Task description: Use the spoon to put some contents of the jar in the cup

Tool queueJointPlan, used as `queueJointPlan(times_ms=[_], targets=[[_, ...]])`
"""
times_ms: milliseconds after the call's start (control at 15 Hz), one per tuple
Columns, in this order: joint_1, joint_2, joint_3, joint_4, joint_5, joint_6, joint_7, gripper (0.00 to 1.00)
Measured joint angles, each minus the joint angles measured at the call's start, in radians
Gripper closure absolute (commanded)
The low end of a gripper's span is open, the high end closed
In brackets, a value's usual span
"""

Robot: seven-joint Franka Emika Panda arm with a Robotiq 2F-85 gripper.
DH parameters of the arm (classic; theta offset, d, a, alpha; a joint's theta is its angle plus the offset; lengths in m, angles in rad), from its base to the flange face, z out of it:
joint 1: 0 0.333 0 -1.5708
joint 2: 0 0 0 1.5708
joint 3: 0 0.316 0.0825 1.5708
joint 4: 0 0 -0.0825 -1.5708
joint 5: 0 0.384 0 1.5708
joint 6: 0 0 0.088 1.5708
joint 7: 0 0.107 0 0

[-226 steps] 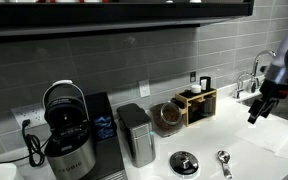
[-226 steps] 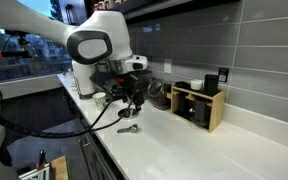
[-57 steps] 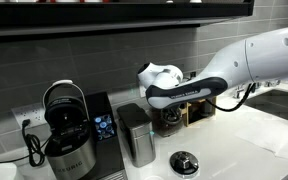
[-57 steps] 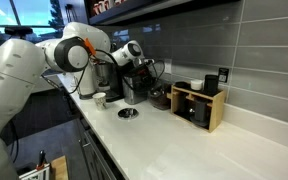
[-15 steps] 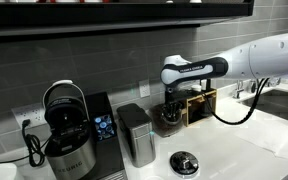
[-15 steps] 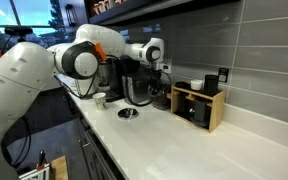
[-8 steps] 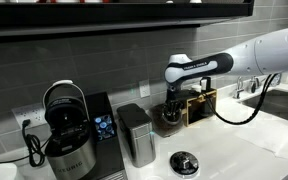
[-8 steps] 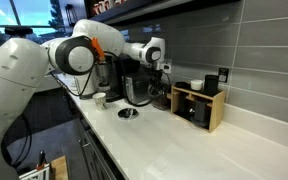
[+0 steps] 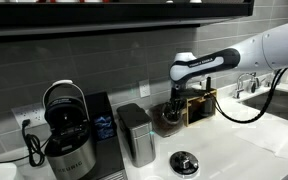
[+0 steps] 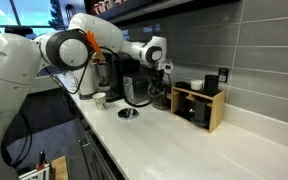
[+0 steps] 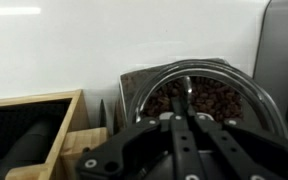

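end effector (image 11: pixel 187 122): pinched fully shut right above the mouth of the jar (image 11: pixel 212 100). In the wrist view a thin shiny sliver pokes out from between the fingertips. I read that as the spoon (image 11: pixel 187 92), held by the handle.
spoon: it points down into the jar mouth towards the dark brown contents. I can't tell if the bowl is loaded or even touching them.
jar: sits at the back of the bench (image 9: pixel 259 150), just beside the grey canister (image 9: pixel 136 135) on one side and the wooden rack (image 9: pixel 199 102) on the other.
cup (image 9: pixel 184 162): out front on the bench, well apart from the jar. The inside is dark, so I can't see if anything is in it.
what could go wrong: the grip on that skinny handle looks thin, so digging in could twist the spoon in the end effector. The angled glass rim is close, and a clipped rim could nudge the jar into the rack. The carry to the cup is long too, so any tilt dumps the load on the bench.
vs earlier: about fifteen seconds back the spoon lay on the bench near the cup and the arm was off at the far side. Now the spoon is gone from there and the arm is parked over the jar. Over the last second it has barely shifted.
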Motion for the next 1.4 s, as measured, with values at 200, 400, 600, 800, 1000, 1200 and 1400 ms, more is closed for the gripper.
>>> queueJointPlan(times_ms=[200,400,600,800,1000,1200,1400], targets=[[-0.018,-0.014,0.001,-0.020,0.034,0.000,-0.017,0.99],[-0.043,-0.030,0.004,-0.047,0.090,0.000,-0.049,0.99],[-0.066,-0.048,0.012,-0.077,0.149,0.000,-0.095,0.99],[-0.089,-0.075,0.021,-0.115,0.216,0.000,-0.147,0.99],[-0.107,-0.110,0.027,-0.159,0.267,0.000,-0.193,0.99],[-0.125,-0.152,0.031,-0.210,0.320,0.005,-0.250,0.99],[-0.142,-0.193,0.035,-0.268,0.379,0.013,-0.328,0.99]])
